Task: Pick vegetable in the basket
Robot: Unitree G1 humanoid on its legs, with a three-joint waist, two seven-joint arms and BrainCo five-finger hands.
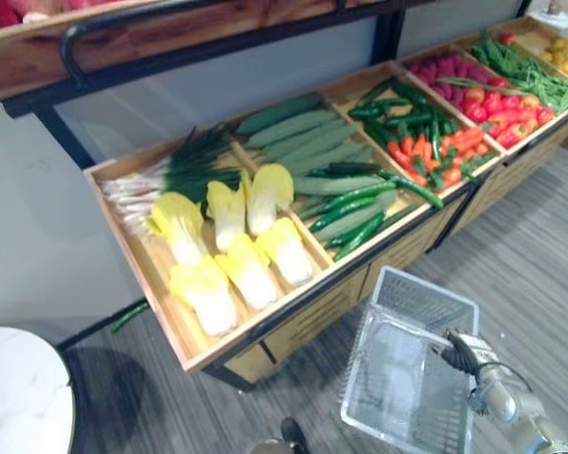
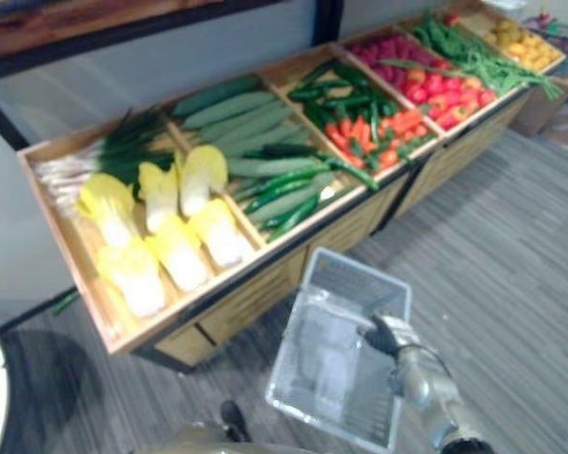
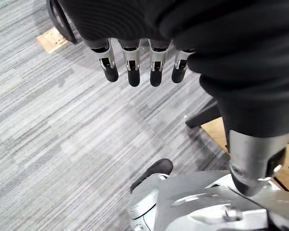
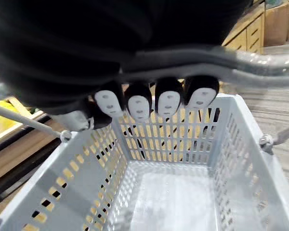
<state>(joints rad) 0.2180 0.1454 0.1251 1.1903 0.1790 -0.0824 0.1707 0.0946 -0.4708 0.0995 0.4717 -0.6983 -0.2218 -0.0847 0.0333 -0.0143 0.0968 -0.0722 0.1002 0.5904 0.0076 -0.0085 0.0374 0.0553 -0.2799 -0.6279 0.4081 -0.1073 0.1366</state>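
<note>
A pale grey plastic basket point(image 1: 426, 295) hangs empty in front of the wooden produce stand point(image 1: 293, 322), low and to the right. My right hand point(image 1: 464, 352) is shut on its grey handle point(image 4: 207, 62); in the right wrist view the dark fingertips point(image 4: 154, 101) curl round the bars above the perforated wall point(image 4: 164, 139). The stand holds yellow-white cabbages point(image 1: 232, 246), leeks point(image 1: 170, 175), long cucumbers point(image 1: 312, 151), carrots with green peppers point(image 1: 426, 142) and tomatoes point(image 1: 502, 104). My left hand point(image 3: 134, 72) hangs over the grey floor with straight fingers, holding nothing.
A dark-framed wooden shelf point(image 1: 123, 38) overhangs the stand. A white round table point(image 1: 19, 397) sits at the lower left. One cucumber point(image 1: 128, 315) lies on the floor beside the stand's left end. Green beans point(image 1: 525, 66) and yellow fruit point(image 1: 563, 52) fill the far right bins.
</note>
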